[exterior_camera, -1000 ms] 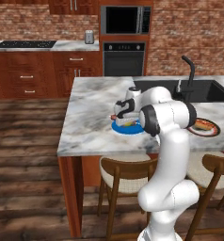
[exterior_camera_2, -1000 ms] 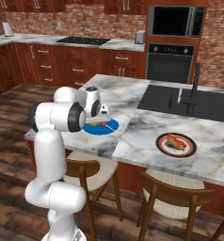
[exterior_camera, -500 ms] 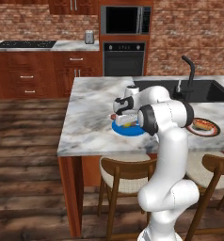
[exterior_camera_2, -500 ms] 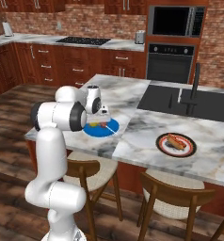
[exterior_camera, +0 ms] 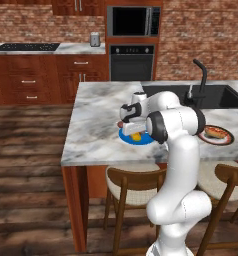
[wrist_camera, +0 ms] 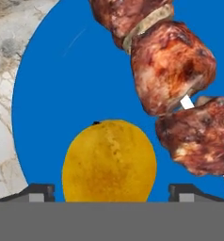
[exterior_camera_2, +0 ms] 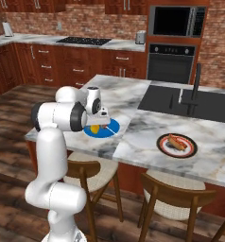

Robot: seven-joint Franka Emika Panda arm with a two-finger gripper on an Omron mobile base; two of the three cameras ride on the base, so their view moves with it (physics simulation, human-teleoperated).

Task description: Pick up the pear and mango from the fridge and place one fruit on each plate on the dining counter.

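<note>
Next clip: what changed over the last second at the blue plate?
The end effector opened and let go of the mango, which now rests on the blue plate between the spread fingertips, beside the meat skewer. The arm's pose, the second plate and the dining counter look unchanged.

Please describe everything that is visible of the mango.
The mango is a small roundish fruit, orange-yellow with a finely mottled skin and a tiny dark speck at its top. It lies on the blue plate, beside a meat skewer without visibly touching it. The open pincer has one fingertip on either side; neither visibly touches it.
</note>
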